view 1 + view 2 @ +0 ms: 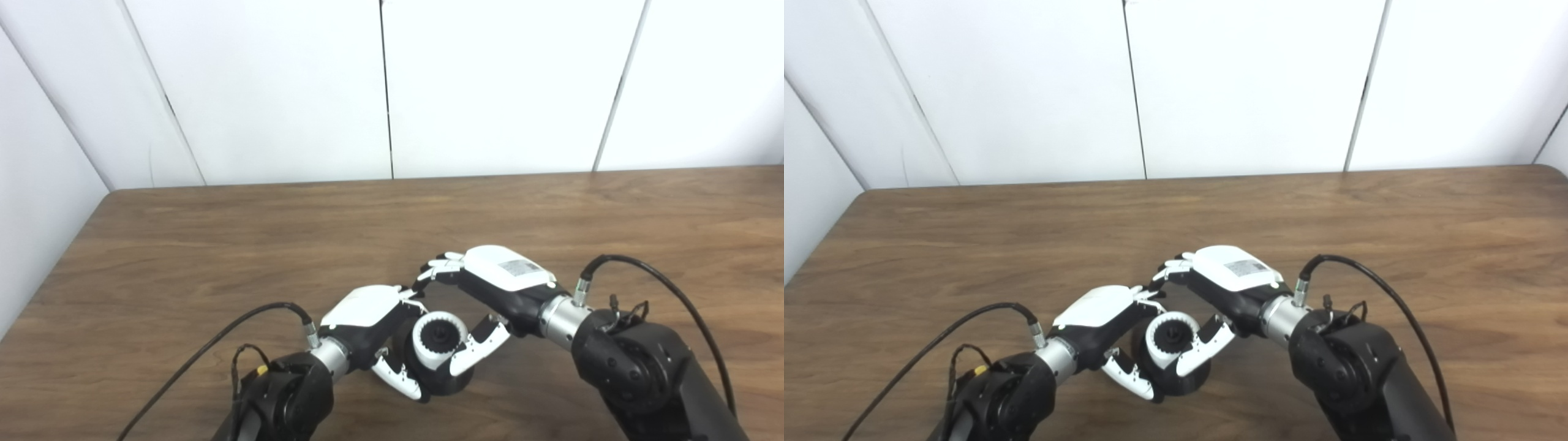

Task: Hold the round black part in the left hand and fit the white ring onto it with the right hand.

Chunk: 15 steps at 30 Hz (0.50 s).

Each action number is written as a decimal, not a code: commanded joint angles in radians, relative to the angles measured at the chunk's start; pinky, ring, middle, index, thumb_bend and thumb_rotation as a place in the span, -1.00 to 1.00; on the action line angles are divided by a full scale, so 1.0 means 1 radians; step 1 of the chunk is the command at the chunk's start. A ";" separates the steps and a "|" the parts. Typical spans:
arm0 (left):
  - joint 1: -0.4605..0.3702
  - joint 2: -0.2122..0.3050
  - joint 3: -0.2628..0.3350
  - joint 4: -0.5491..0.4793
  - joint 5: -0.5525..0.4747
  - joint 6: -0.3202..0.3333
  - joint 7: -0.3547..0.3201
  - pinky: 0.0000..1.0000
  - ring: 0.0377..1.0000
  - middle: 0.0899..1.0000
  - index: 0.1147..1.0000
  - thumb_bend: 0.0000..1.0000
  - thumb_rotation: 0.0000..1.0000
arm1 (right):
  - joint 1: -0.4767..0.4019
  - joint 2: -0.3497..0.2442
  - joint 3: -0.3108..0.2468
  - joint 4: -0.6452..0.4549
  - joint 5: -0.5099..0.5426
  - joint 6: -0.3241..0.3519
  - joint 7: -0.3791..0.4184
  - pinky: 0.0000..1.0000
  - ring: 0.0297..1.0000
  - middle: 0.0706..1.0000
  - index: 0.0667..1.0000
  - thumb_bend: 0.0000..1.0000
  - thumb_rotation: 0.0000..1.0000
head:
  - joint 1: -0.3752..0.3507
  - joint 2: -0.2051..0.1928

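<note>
The round black part [452, 383] stands low over the table near its front edge. My left hand [366, 311] is open around it, thumb in front and fingers behind. The toothed white ring [438, 340] sits on top of the black part, around its dark centre hub. My right hand [497, 277] reaches in from the right. Its thumb [479, 350] lies against the ring's right side and its fingers reach out beyond the far side. The far sides of the ring and the part are hidden. The ring [1171, 340] and both hands [1097, 315] [1226, 273] also show in the right eye view.
The brown wooden table [245, 245] reaches back to a white panelled wall [392, 86]. Its left edge runs diagonally at the left. Black cables [649, 269] loop up from both wrists.
</note>
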 commanded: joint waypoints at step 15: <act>-0.015 0.011 0.014 -0.010 0.005 -0.002 0.002 1.00 1.00 0.94 0.33 0.68 -0.59 | 0.057 0.034 -0.247 -0.069 0.265 0.136 -0.093 0.63 0.86 0.88 0.74 0.85 0.07 | -0.003 -0.004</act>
